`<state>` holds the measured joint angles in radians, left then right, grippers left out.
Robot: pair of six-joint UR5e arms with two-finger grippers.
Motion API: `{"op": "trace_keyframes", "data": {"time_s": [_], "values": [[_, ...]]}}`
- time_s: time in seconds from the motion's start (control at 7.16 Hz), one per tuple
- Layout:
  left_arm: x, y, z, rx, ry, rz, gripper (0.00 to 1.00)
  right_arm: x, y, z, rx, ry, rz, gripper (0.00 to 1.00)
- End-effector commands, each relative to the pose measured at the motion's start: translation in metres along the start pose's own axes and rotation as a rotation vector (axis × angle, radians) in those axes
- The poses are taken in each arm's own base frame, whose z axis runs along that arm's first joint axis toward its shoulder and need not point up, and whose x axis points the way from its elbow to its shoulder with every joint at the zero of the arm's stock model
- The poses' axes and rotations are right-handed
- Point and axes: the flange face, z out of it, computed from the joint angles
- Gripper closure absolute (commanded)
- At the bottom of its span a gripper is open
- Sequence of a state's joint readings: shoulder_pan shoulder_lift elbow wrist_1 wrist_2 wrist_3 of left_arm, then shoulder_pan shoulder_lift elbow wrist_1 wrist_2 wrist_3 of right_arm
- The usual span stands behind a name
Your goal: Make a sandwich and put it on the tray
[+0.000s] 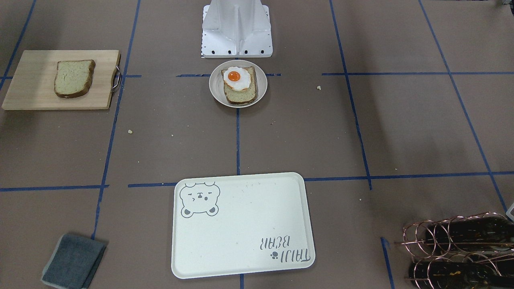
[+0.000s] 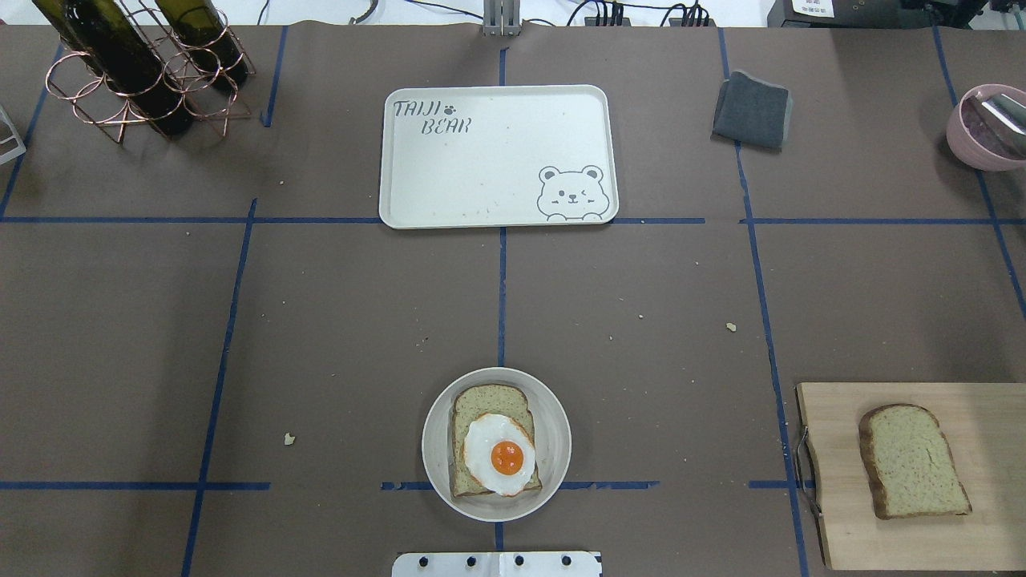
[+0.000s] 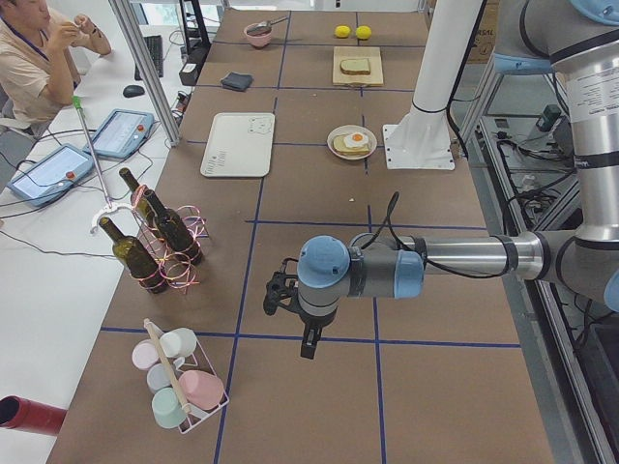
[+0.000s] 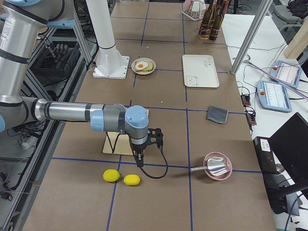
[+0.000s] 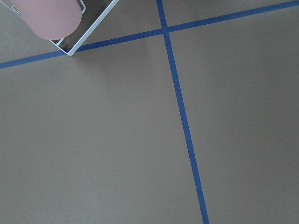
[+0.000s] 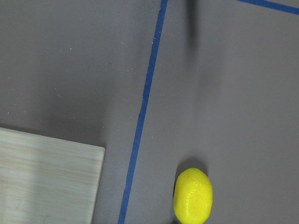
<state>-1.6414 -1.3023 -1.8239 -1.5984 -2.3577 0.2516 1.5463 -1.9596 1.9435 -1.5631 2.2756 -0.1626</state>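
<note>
- A first bread slice [image 2: 485, 401] is seen lying on a small round white plate [image 2: 561, 417] at the near middle of the table, just in front of the robot's base.
- A fried egg [image 2: 501, 454] with an orange yolk is laid on that slice, shifted toward its near edge.
- A second bread slice [image 2: 914, 461] is found flat on a wooden cutting board [image 2: 986, 401] on the robot's right, well apart from the plate.
- The tray [image 2: 481, 160] is placed at the far middle of the table, well apart from both slices, with the bear drawing at its right near corner.
- The left gripper [image 3: 280, 295] is held above the table at the robot's left end, near a rack of pastel cups [image 3: 179, 382]; whether its fingers are spread or pressed together cannot be told.
- The right gripper [image 4: 158, 137] is held above the table at the robot's right end, just beside the cutting board and near two lemons [image 4: 111, 175]; its finger state cannot be told either.
- A folded grey cloth [image 2: 752, 110] is seen to the right of the tray, a wire rack of wine bottles [image 2: 136, 72] to its left.
</note>
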Motion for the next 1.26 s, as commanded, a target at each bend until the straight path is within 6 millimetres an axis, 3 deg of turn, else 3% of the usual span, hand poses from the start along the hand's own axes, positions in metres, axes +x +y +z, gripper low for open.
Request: {"op": "trace_keyframes", "data": {"time_s": [0.0, 0.28, 0.56, 0.7, 0.84, 1.12], "values": [[0.001, -0.001, -0.001, 0.002, -0.001, 0.002, 0.00, 0.001, 0.001, 0.000, -0.002, 0.007, 0.001, 0.00], [0.000, 0.000, 0.000, 0.000, 0.006, -0.001, 0.00, -0.003, -0.006, -0.005, 0.016, 0.005, -0.012, 0.00], [0.003, -0.002, -0.003, 0.010, 0.007, 0.008, 0.00, -0.042, -0.029, -0.054, 0.148, 0.014, -0.075, 0.00], [0.005, -0.003, -0.004, 0.014, 0.006, 0.012, 0.00, -0.060, -0.040, -0.058, 0.209, 0.010, -0.154, 0.00], [0.008, -0.005, -0.008, 0.025, 0.003, 0.024, 0.00, -0.076, -0.048, -0.061, 0.240, -0.046, -0.195, 0.00], [0.010, -0.008, -0.011, 0.052, -0.004, 0.052, 0.00, -0.110, -0.035, -0.032, 0.191, -0.201, -0.032, 0.00]]}}
